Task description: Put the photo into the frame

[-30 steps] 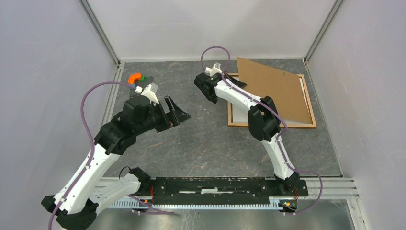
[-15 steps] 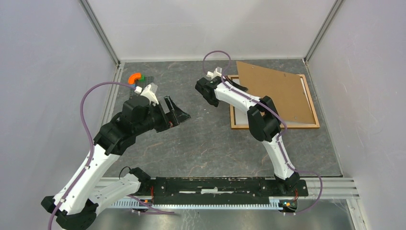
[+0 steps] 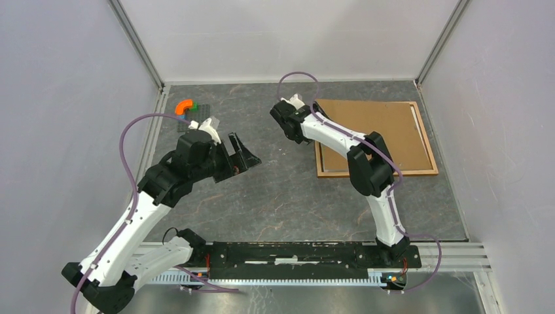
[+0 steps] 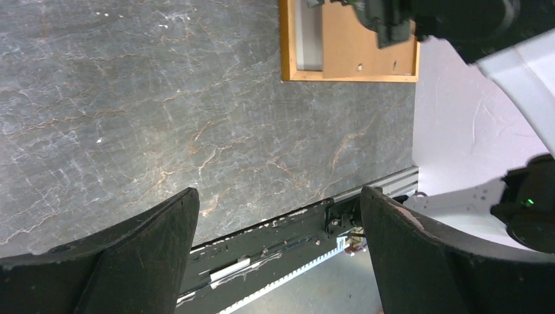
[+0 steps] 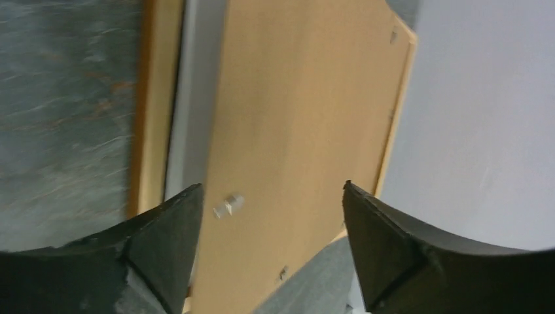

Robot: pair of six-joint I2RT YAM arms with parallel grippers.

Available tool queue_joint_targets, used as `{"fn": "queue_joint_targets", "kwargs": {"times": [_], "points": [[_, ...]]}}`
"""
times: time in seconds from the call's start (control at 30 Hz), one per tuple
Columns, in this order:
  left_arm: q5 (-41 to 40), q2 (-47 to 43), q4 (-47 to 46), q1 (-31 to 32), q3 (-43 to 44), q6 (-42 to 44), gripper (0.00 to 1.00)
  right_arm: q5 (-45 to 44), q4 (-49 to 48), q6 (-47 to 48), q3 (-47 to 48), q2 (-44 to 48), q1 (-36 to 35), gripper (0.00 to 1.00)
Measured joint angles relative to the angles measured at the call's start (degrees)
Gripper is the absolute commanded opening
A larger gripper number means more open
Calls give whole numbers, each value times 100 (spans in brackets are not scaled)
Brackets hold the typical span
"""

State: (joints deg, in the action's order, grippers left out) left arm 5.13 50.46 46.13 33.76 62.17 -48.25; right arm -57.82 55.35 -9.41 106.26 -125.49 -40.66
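The right gripper (image 5: pixel 271 185) springs open and lets go, and the backing board (image 3: pixel 373 131) drops flat into the frame (image 3: pixel 379 173)! The left gripper (image 4: pixel 278 191), well left of the frame, gapes empty.

Fixed overhead view from behind, 2 wrist views nearer the table (image 3: pixel 281 190), all 3 sharing the frame (image 3: pixel 376 173)

- The left gripper (image 4: pixel 278 196) hung above the table with nothing between its jaws.
- Its two dark fingers (image 4: pixel 150 261) stood wide apart at the bottom corners of the view.
- The grey veined table (image 4: pixel 163 98) filled most of the picture.
- A corner of the light wooden frame (image 4: pixel 347 77) lay flat at the top, with a brown backing board (image 4: pixel 347 39) inside it.
- A pale strip (image 4: pixel 309 39) showed between the board and the frame's moulding.
- The right arm (image 4: pixel 445 19), black there, overlapped the board.
- A metal rail (image 4: pixel 393 182) ran along the table's edge.
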Motion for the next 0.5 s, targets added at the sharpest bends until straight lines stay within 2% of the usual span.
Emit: {"fn": "queue_joint_targets", "kwargs": {"times": [0.07, 0.37, 0.5], "points": [[11, 35, -7, -101, -55, 0, 100, 597, -302, 175, -197, 192, 7, 98], [415, 382, -435, -562, -507, -7, 100, 3370, -1567, 614, -1016, 1722, 72, 97], [911, 817, -1182, -584, -841, -92, 100, 4522, -2317, 645, -1937, 2680, 560, 98]]}}
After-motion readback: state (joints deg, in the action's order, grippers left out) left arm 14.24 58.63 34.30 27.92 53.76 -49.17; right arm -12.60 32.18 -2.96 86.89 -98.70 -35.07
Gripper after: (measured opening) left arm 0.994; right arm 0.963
